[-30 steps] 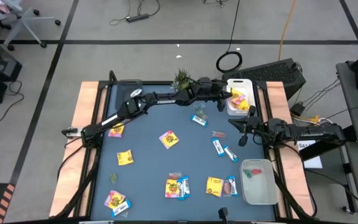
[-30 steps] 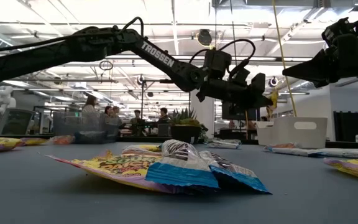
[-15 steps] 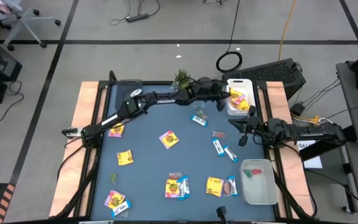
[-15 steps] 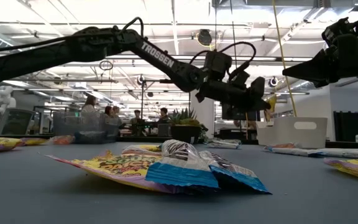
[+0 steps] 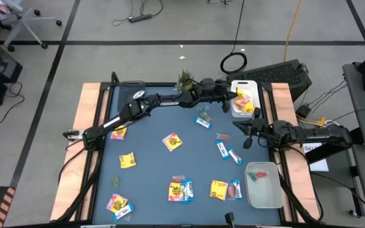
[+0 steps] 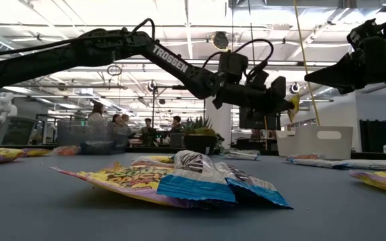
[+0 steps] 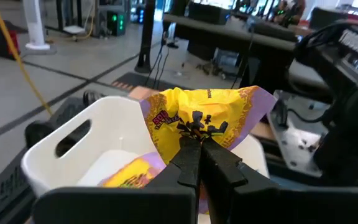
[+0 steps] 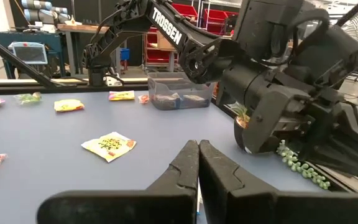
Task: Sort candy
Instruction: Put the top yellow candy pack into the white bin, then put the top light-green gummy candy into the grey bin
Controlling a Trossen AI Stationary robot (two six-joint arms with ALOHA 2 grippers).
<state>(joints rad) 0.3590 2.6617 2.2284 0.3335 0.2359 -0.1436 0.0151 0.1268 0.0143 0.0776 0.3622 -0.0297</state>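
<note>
My left gripper point(image 5: 232, 97) reaches across the far side of the blue table and is shut on a yellow candy packet with pink-purple edges point(image 7: 197, 109). It holds the packet over the white bin point(image 5: 234, 111) at the far right corner. Another yellow packet point(image 7: 128, 172) lies inside that bin point(image 7: 55, 155). Many more candy packets lie flat on the table, such as a yellow one point(image 5: 172, 141) mid-table and blue-and-white bars point(image 5: 222, 149). My right gripper point(image 5: 246, 140) waits shut by the table's right edge, touching nothing. My left gripper pinches the yellow packet's crumpled near edge point(image 7: 193, 132) between its two fingertips. The fingers reach nearly level from the table's left side. The packet stands up beyond the fingertips, lifted clear above the white bin's opening point(image 6: 293, 107).
A clear bin point(image 5: 264, 185) holding a few small pieces stands at the near right. A small green plant point(image 5: 185, 80) sits at the far edge beside my left arm. Packets lie piled close to the low camera point(image 6: 179, 179). People sit in the room beyond the table.
</note>
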